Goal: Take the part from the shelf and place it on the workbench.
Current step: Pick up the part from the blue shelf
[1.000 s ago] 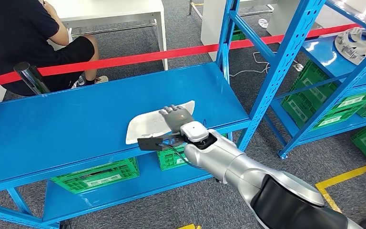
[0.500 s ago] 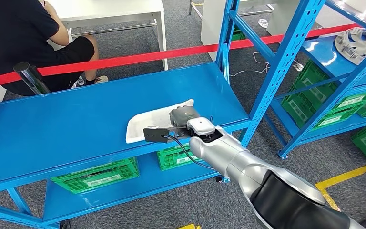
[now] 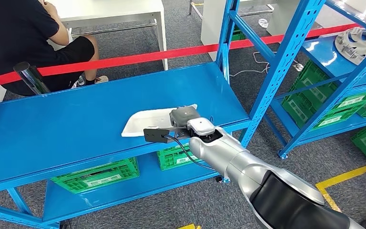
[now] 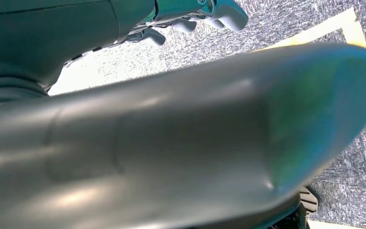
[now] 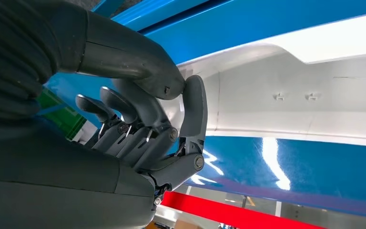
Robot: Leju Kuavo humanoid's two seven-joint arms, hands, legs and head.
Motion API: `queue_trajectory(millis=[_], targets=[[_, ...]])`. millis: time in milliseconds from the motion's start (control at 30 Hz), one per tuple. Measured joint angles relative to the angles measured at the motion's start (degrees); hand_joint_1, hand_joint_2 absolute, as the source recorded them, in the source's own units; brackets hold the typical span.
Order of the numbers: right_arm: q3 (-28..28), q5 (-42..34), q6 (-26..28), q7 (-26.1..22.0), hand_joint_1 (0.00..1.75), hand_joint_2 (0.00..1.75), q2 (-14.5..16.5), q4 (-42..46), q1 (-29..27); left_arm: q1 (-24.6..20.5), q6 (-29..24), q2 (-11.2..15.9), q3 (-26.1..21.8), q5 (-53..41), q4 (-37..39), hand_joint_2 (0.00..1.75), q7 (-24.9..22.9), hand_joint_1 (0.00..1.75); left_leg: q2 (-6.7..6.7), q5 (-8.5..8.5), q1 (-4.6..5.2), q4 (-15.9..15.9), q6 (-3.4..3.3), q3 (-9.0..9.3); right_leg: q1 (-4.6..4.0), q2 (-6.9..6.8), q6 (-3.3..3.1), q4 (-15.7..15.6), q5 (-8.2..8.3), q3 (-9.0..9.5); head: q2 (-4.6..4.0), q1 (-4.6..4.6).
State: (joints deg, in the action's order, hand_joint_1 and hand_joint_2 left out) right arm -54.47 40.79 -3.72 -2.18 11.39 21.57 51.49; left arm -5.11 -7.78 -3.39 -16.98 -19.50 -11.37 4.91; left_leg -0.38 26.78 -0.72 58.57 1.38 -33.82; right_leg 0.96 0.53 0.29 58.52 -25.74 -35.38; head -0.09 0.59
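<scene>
The part [image 3: 147, 123] is a long white curved panel on the blue tabletop [image 3: 66, 124], near its front edge. My right hand [image 3: 183, 116] grips the panel's right end. In the right wrist view the thumb [image 5: 133, 62] and a finger [image 5: 194, 109] pinch the edge of the white panel [image 5: 305, 95], which stands slightly off the blue surface [image 5: 314, 167]. My left hand [image 4: 190, 19] hangs over the carpet with its fingers apart and nothing in them.
A blue rack upright [image 3: 271, 81] rises just right of the table, with a silver wheel cover [image 3: 357, 43] on its shelf. Green crates [image 3: 100, 174] sit below the tabletop. A red barrier tape [image 3: 138, 58] runs behind, and a seated person [image 3: 24, 38] is beyond it.
My right hand's fingers, flat on the panel a second ago, have curled around its right end. The panel has since tipped, and its left end has shifted left.
</scene>
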Motion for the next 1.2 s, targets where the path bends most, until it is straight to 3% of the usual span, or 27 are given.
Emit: queue_trajectory(millis=[33, 67, 200, 333, 567, 1200], targets=[[0.1, 0.03, 0.02, -0.01, 0.3, 1.75, 0.0, 0.0, 0.0, 0.0, 0.0, 0.0, 0.0, -0.01, 0.0, 0.0, 0.01, 0.0, 0.0, 0.0, 0.0, 0.0, 0.0, 0.0, 0.0, 0.0, 0.0, 0.0, 0.0, 0.0, 0.0, 0.0], [0.21, 0.07, 0.04, -0.02, 0.3, 1.75, 0.0, 0.0, 0.0, 0.0, 0.0, 0.0, 0.0, -0.01, 0.0, 0.0, 0.0, 0.0, 0.0, 0.0, 0.0, 0.0, 0.0, 0.0, 0.0, 0.0, 0.0, 0.0, 0.0, 0.0, 0.0, 0.0], [0.39, 0.17, 0.15, -0.06, 0.0, 1.75, 0.0, 0.0, -0.01, -0.01, 0.0, 0.0, 0.0, -0.02, 0.0, 0.0, -0.02, 0.0, 0.0, 0.0, 0.0, 0.0, 0.0, 0.0, 0.0, 0.0, 0.0, 0.0, 0.0, 0.0, 0.0, 0.0], [0.48, 0.51, 1.22, -0.34, 0.0, 0.0, 0.03, 0.01, 0.01, 0.0, 0.0, 0.0, -0.03, -0.02, 0.0, 0.0, 0.0, 0.0, 0.0, 0.0, 0.0, 0.0, 0.0, 0.0, 0.0, 0.0, 0.0, 0.0, 0.0, 0.0, 0.0, 0.0], [1.88, 1.32, 6.03, -1.0, 0.0, 0.0, 0.14, 2.8, 2.2, 0.06, 0.0, -0.01, -0.49, -0.16, 0.02, 0.0, 0.16, 0.0, 0.01, -0.01, 0.0, 0.0, 0.0, 0.01, 0.0, 0.01, 0.0, 0.02, 0.0, 0.0, 0.0, 0.0], [5.58, 1.52, 3.62, -1.64, 0.0, 0.0, 1.61, 13.17, 5.43, -0.39, 0.0, -0.31, -0.5, -1.03, -0.02, 0.0, 0.07, 0.0, 0.01, -0.01, 0.0, 0.0, 0.01, 0.05, -0.01, 0.01, 0.0, 0.02, 0.0, 0.02, 0.0, 0.01]])
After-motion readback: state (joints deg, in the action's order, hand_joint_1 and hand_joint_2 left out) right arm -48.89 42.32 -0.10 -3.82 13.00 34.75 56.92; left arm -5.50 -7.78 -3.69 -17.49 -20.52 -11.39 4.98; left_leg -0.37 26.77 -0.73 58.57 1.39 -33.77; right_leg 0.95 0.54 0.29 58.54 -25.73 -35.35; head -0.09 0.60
